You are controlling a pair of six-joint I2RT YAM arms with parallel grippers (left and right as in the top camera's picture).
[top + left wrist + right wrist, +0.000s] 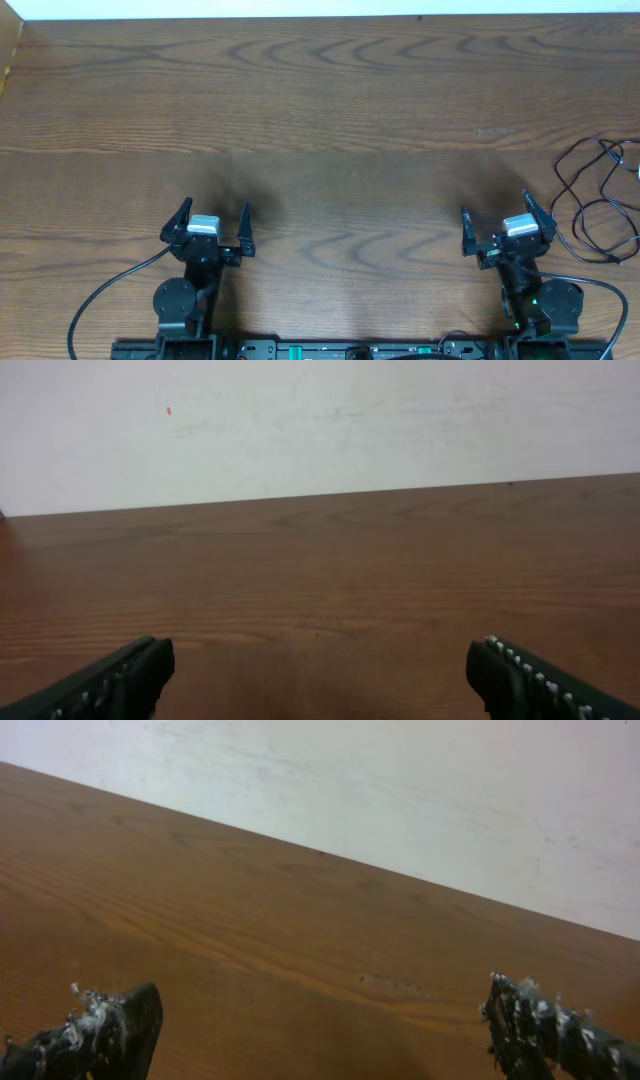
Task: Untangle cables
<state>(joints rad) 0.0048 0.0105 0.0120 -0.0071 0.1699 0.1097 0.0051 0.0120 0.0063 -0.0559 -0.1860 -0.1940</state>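
Grippers first. Left gripper (214, 214): jaws spread wide, nothing between them, raised well above bare wood near the front edge of the table (330, 110). Its own camera shows the left gripper (320, 665) as two dark fingers (120, 682) at the bottom corners, with open wood grain between them.

Right gripper (497, 216): jaws likewise spread and holding nothing. In the wrist view the right gripper (322, 1015) has fingers (115, 1025) flecked with whitish residue. This view is tilted, so the far table edge runs on a slant.

A pale block sits on top of each wrist; any marking on it is too small to read.

Cables (596, 200): thin black cord in loose overlapping loops lies on the table at the far right edge, just beyond the right gripper and apart from it. A small pale piece (622, 153) shows among the upper loops; whether it is the white cord or a plug cannot be told. Part of the tangle runs out of frame.

Thicker black wires (105, 290) curve out from the arm bases. A green light (535, 300) glows on the right base. Behind the table is a pale wall (320, 420) with a small red speck (168, 410).
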